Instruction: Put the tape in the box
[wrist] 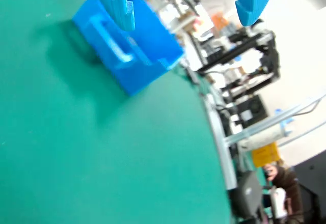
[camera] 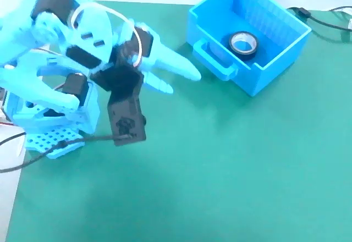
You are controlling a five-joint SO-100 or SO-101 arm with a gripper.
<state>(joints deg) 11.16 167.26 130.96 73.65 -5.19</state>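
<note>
The black roll of tape (camera: 242, 43) with its whitish core lies flat on the floor of the blue box (camera: 273, 66) at the upper right of the fixed view. My gripper (camera: 181, 82) hangs left of the box, its light blue fingers pointing toward the loop handle (camera: 217, 63). It is open and holds nothing. In the wrist view the two fingers (wrist: 119, 5) enter from the top, spread wide around the gripper (wrist: 187, 24) gap. The box (wrist: 137, 51) stands beyond them with its handle facing me. Its wall hides the tape there.
A green mat (camera: 220, 170) covers the table. The arm's blue perforated base (camera: 49, 135) stands at the left edge with a cable trailing off it. Black cables (camera: 324, 19) run behind the box. Past the mat's far edge, the wrist view shows blurred room clutter (wrist: 244, 81).
</note>
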